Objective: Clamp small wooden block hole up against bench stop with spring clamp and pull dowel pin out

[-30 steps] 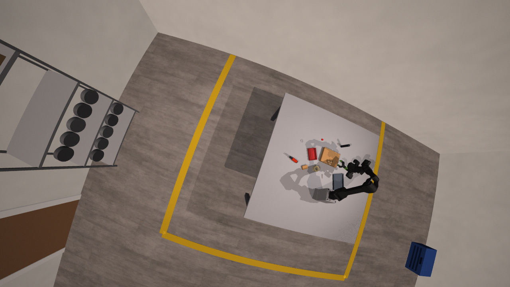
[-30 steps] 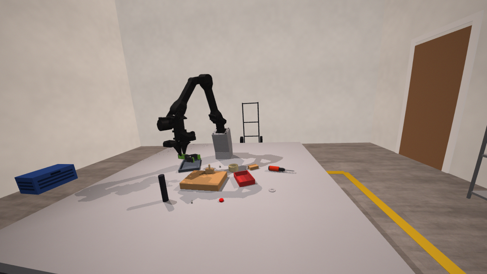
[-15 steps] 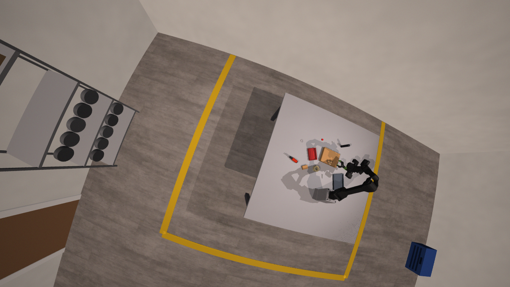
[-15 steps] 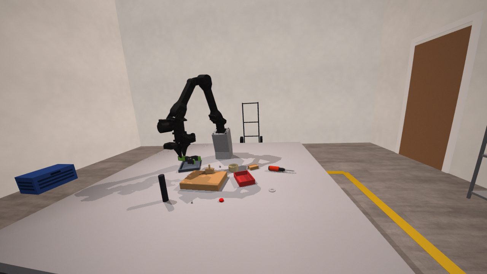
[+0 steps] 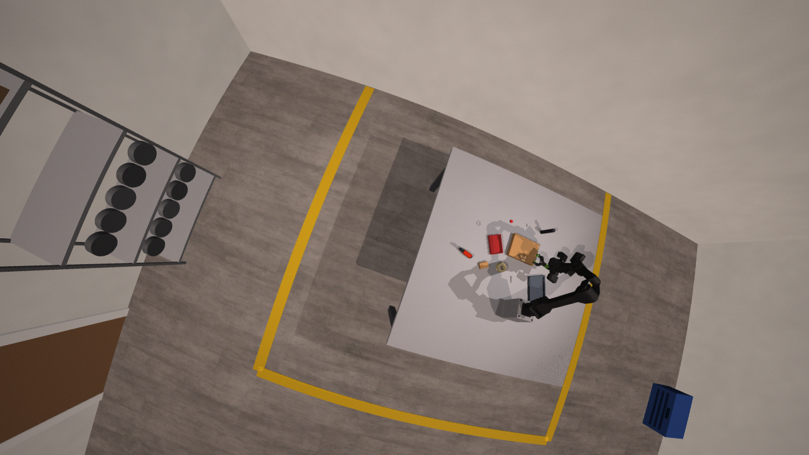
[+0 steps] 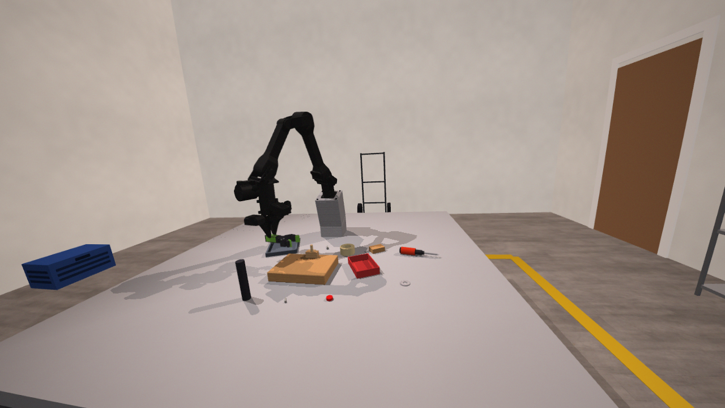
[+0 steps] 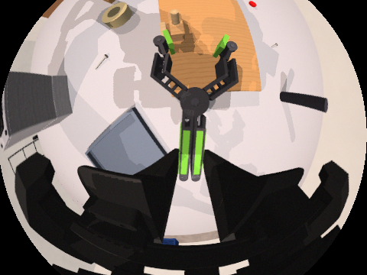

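My gripper (image 7: 191,153) is shut on the green handles of the black spring clamp (image 7: 193,87), whose jaws with green pads stand spread open. The clamp hangs in the air above the near edge of the wooden board (image 7: 209,43). On the board the small wooden block (image 7: 179,36) lies with its dowel pin (image 7: 176,17) upright in it, next to the raised stop. The clamp's left jaw pad is close beside the block. In the exterior view the gripper (image 6: 271,234) holds the clamp (image 6: 284,238) behind the board (image 6: 304,268); the pin (image 6: 312,249) stands up.
A grey-blue tray (image 7: 128,143) lies under the arm's left. The grey arm base (image 6: 330,213) stands behind.
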Available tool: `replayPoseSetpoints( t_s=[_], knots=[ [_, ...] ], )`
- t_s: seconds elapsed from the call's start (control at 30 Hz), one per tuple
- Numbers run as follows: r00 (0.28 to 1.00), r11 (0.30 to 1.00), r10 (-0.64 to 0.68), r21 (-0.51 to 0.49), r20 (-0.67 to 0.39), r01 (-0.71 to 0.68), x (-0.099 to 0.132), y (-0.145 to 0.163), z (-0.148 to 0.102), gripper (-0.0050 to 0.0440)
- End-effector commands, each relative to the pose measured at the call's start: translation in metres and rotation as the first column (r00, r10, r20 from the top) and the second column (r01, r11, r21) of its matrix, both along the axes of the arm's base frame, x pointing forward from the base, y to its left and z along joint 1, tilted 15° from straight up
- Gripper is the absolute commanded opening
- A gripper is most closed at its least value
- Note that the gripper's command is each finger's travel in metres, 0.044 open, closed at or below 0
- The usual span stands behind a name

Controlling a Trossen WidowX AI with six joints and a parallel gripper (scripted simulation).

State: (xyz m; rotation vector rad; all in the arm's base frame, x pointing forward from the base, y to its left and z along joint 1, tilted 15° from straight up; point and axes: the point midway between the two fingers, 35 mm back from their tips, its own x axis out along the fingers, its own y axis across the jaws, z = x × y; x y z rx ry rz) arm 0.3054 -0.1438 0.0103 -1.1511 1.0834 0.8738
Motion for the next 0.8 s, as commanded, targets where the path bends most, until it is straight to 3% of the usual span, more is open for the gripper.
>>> replayPoseSetpoints(
  t_s=[0.0,0.77],
  knots=[
    [1.000,1.000,0.014,0.001,-0.013,-0.014,0.000,0.001,-0.008,0.0000],
    [0.997,0.997,0.070,-0.014,-0.013,-0.070,0.005,0.002,-0.022,0.0000]
  ],
)
